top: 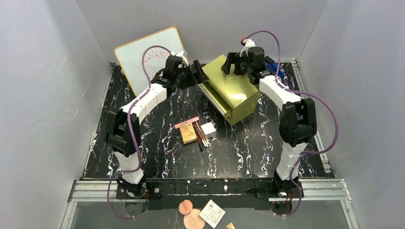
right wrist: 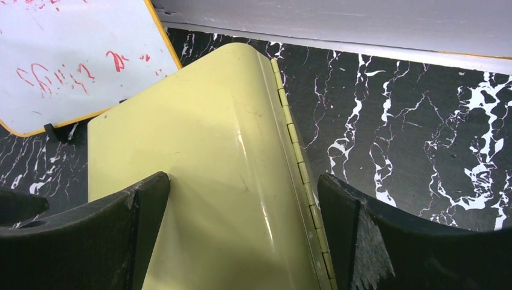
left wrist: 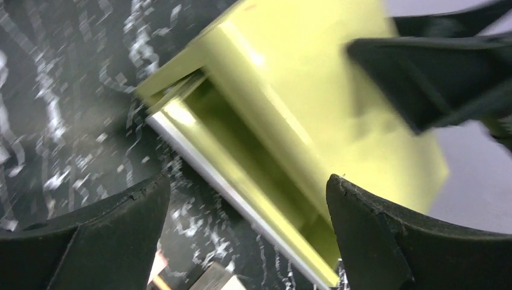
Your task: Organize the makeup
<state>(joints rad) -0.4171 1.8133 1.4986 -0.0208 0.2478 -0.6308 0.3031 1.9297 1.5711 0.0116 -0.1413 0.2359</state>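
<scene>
The left claw, wide open and empty, is hovering by the chest's open drawer, the right claw is spreading open over the chest top, and the makeup is lying on the table nearby, probably wanting lifting piece by piece from above.

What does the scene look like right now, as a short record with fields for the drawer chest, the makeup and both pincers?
chest: yellow-green, back centre, drawer pulled open
makeup: palette, pink case, white box, pencils bunched on table, outside chest
left pincer: open, at drawer front
right pincer: open, over chest top
whiteboard: back left
</scene>
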